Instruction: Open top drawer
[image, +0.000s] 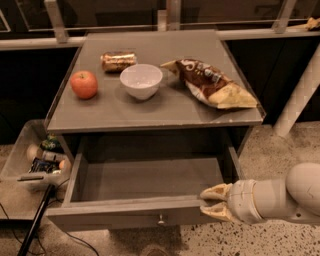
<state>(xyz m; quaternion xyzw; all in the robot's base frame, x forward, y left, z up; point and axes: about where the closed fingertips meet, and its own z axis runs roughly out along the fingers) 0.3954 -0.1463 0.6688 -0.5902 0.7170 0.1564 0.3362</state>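
Observation:
The top drawer (125, 215) is a wide matte grey drawer under the grey tabletop (150, 112). It stands pulled out, showing a shallow plain grey interior (150, 180). A small round metal knob (161, 219) sits mid-front. My gripper (213, 202) is at the right end of the drawer front. One tan finger lies inside over the top edge and the other in front of the panel, so they pinch the front. The white arm (285, 197) reaches in from the right. No other drawers show.
On the tabletop are a red apple (84, 84), a white bowl (141, 80), a gold can and a brown chip bag (212, 85). A clear bin (25, 150) of items sits on the floor at left. A white post (300, 95) stands at right.

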